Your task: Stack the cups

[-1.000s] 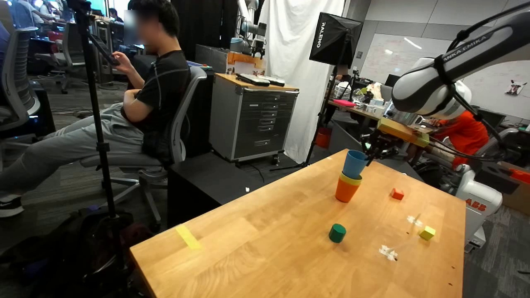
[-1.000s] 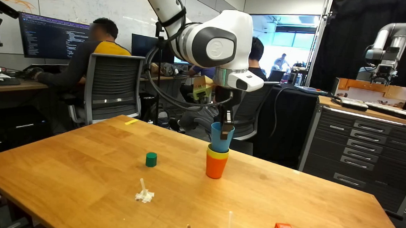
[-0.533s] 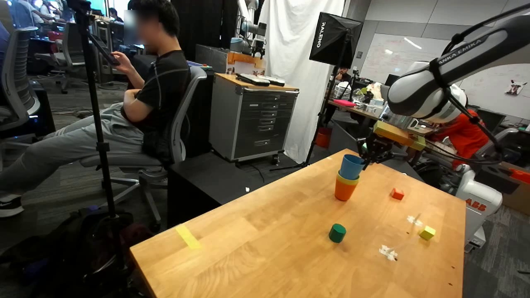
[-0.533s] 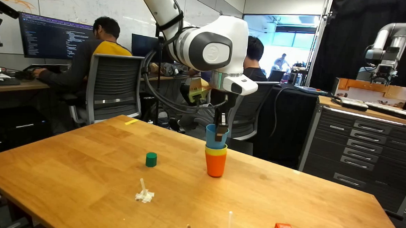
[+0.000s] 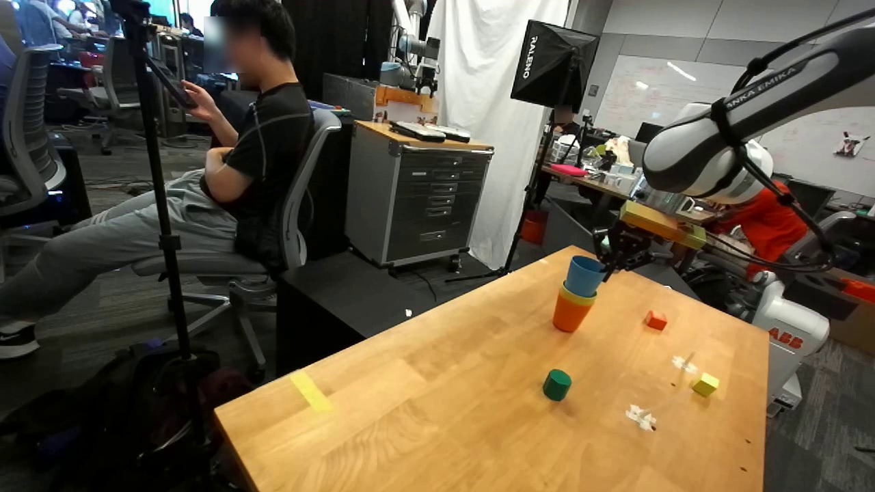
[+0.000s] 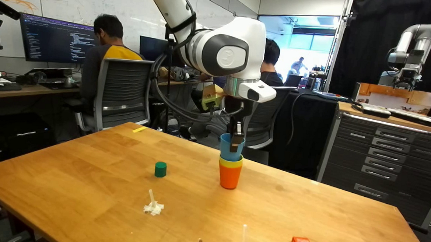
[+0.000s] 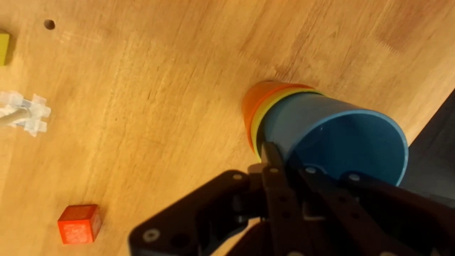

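Wrist view: end effector (image 7: 284, 156) pinches blue cup (image 7: 346, 140) partly inside yellow cup (image 7: 260, 114).

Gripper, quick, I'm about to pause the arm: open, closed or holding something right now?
Gripper: closed, holding the blue cup, its jaws pinching the cup's wall near the rim.

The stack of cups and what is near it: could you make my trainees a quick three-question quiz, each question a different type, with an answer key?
1. Fill in: the yellow cup is nested in the ____.
2. Short answer: which cup do the fingers grip?
3. True or false: the green block stands on the table, touching none of the cups.

Key: 1. orange-red cup; 2. the blue cup; 3. true.
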{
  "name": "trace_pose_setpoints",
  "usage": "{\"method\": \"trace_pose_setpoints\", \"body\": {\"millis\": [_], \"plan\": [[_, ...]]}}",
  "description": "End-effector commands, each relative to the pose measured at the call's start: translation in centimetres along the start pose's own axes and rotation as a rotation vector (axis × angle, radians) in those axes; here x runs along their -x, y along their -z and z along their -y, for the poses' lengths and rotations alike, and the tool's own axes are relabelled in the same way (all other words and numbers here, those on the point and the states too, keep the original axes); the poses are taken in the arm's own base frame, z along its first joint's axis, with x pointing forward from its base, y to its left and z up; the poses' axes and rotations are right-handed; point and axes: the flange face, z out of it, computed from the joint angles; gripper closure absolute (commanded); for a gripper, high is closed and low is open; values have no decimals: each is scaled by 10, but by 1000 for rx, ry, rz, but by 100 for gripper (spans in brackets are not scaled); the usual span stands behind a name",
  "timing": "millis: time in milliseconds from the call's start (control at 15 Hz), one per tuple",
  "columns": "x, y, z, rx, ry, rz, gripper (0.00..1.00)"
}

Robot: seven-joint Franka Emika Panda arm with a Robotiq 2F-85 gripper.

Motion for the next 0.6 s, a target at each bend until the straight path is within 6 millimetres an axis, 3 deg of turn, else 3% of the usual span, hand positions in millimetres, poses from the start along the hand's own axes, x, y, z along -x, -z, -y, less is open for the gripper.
{"method": "trace_pose_setpoints", "body": {"millis": [0, 533], "plan": [[-6, -2, -13, -2, -2, -13, 97], [-11, -34, -23, 34, -23, -9, 98]]}}
